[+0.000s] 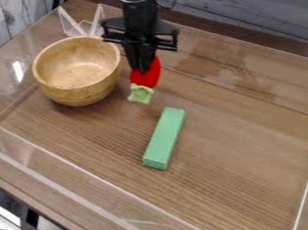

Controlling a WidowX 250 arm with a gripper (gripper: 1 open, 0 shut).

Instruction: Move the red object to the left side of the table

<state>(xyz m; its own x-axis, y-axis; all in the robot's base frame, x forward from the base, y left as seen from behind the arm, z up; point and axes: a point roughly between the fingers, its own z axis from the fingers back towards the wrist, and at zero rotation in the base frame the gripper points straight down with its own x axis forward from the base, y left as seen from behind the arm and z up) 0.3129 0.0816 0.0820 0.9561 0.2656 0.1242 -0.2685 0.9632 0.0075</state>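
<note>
The red object [143, 78], a small toy strawberry with a pale green leafy end [140, 94], hangs just above the brown table [241, 160]. My gripper [142, 74] points straight down and is shut on the strawberry's upper part, which its black fingers partly hide. It is right beside the wooden bowl's right rim.
A round wooden bowl [77, 71] stands at the left rear. A long light-green block [164, 137] lies near the table's middle, in front of the gripper. Clear acrylic walls [40, 156] edge the tabletop.
</note>
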